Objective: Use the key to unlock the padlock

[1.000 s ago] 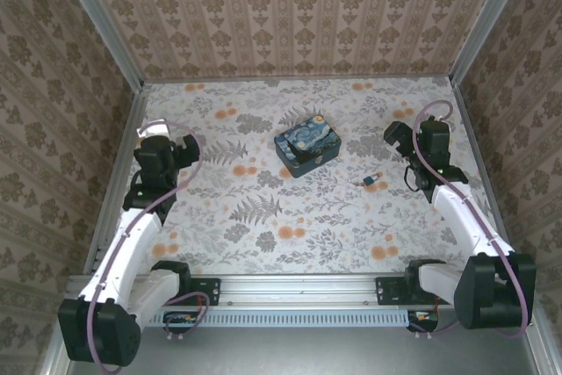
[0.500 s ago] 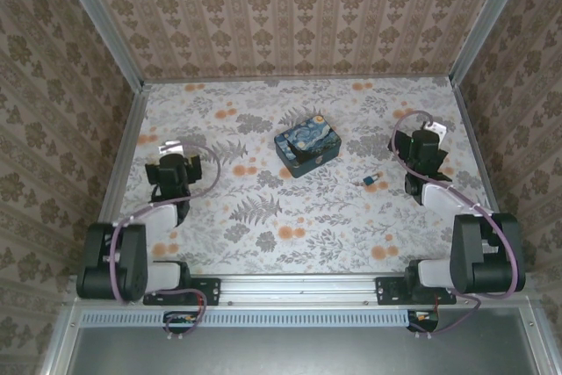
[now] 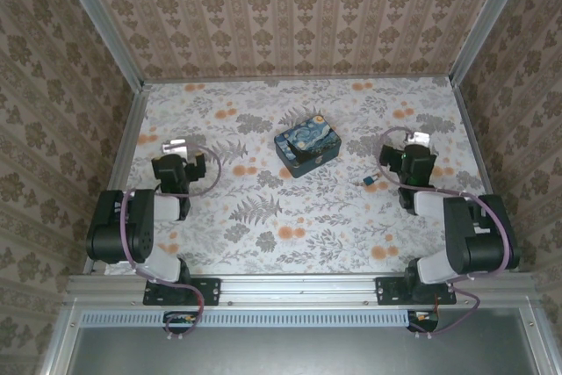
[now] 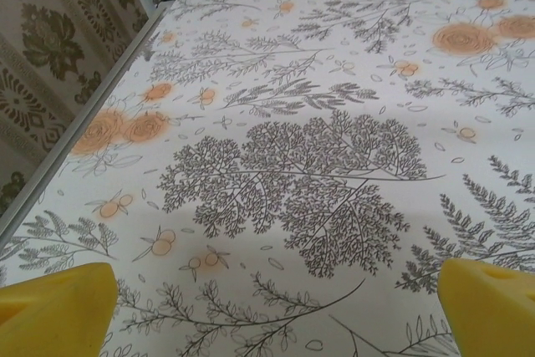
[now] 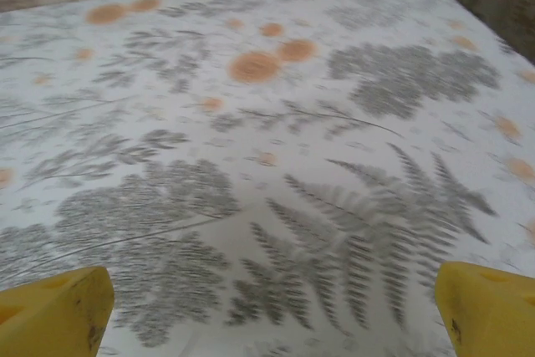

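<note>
Top view: padlock, tiny and teal, lies flat on the floral tablecloth, right of centre. It sits right of and a bit nearer than the starry-night tin, not touching it. A dark speck on the padlock's left side looks like the key; it is too small to tell whether it is in the lock or just beside it.

Right gripper is on the right side of the table, right of and farther than the padlock, near it but apart. The right arm is folded back toward its base. In the right wrist view the gripper has its yellow fingertips at the two bottom corners, spread wide with nothing between them, and blurry fern print below.

Left gripper is on the left side, well apart from the tin and the padlock, with its arm folded too. In the left wrist view the gripper has its yellow fingers wide apart and holds nothing. It is over bare floral cloth, with a metal frame rail and the wallpapered wall at far left.
</note>
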Robot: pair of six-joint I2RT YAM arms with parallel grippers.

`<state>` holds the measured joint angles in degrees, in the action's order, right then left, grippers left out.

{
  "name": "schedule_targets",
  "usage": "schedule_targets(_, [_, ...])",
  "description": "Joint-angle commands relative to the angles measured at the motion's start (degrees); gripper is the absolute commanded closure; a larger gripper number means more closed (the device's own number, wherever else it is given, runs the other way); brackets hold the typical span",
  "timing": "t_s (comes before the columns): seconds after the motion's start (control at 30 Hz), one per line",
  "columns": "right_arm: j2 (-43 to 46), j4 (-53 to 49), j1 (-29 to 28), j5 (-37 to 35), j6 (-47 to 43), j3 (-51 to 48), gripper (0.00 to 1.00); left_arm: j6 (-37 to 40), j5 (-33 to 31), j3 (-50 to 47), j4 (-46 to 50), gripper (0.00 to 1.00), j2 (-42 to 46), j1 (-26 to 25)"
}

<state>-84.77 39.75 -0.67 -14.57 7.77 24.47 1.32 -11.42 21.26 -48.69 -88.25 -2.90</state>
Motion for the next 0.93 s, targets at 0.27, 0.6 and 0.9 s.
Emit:
schedule_targets(0.27, [-3.21, 10.53, -0.17, 10.69, -5.75, -1.47, 0.01, 0.27, 2.02, 1.35, -1.67, 0.0, 0.12, 0.27])
schedule_targets(0.6, [-3.19, 11.82, -0.92, 6.07, -4.82, -2.17, 0.0, 0.26, 2.02, 1.3, -1.67, 0.0, 0.1, 0.26])
schedule_targets(0.9, [-3.12, 11.38, -1.0, 7.2, -5.48, -2.01, 0.01, 0.17, 2.02, 1.33, -1.63, 0.0, 0.18, 0.4])
